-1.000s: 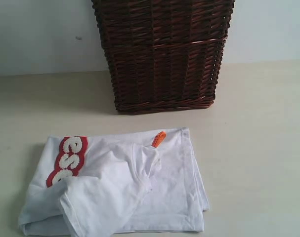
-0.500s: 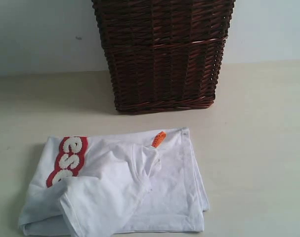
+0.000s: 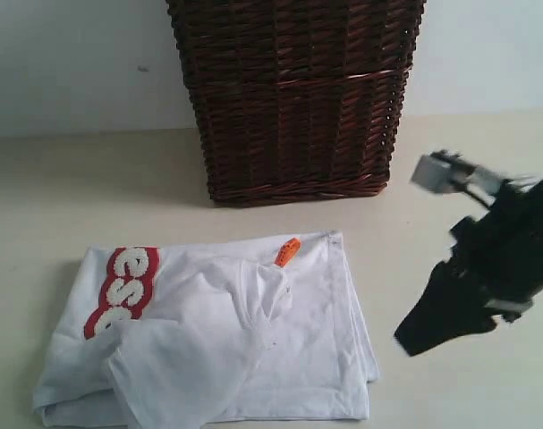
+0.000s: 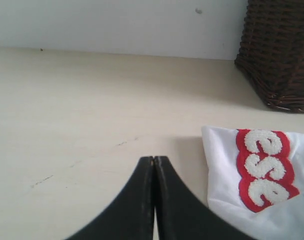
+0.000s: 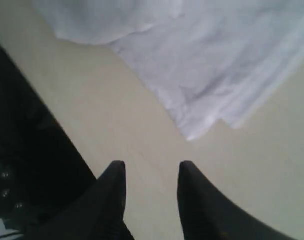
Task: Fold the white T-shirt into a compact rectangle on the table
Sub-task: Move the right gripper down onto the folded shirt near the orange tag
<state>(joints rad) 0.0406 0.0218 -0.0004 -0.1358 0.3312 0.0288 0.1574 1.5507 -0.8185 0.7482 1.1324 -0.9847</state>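
white t-shirt point(image 3: 311, 349) is lying on the table point(image 3: 74, 179), in the near part of the exterior view. it is in front of the dark brown wicker basket point(image 3: 293, 98) and apart from it. the shirt is making a rough rectangle, but not a neat one. the cloth is wrinkling in many places, and a sleeve-like flap point(image 3: 177, 371) is lying tilted across the top of the left half. along the left side a band of fuzzy white letters point(image 3: 128, 284) with a red outline is running from the far edge toward the near one and going under the flap. a small orange tag point(image 3: 287, 252) is sticking out at the far edge, toward the right corner. the right edge is showing several layers of cloth, one over another, and the near right corner is bulging a little.

the right gripper point(image 3: 403, 343) is over bare table just to the right of the shirt, beside its near right corner and not touching the cloth. it is looking blurred in the exterior view. in the right wrist view its two black fingers point(image 5: 116, 182) are standing apart, with only table between them and nothing held. the left gripper point(image 4: 154, 160) is showing only in the left wrist view. its jaws are pressing together, empty, and pointing at bare table just beside the shirt's corner with the letters.
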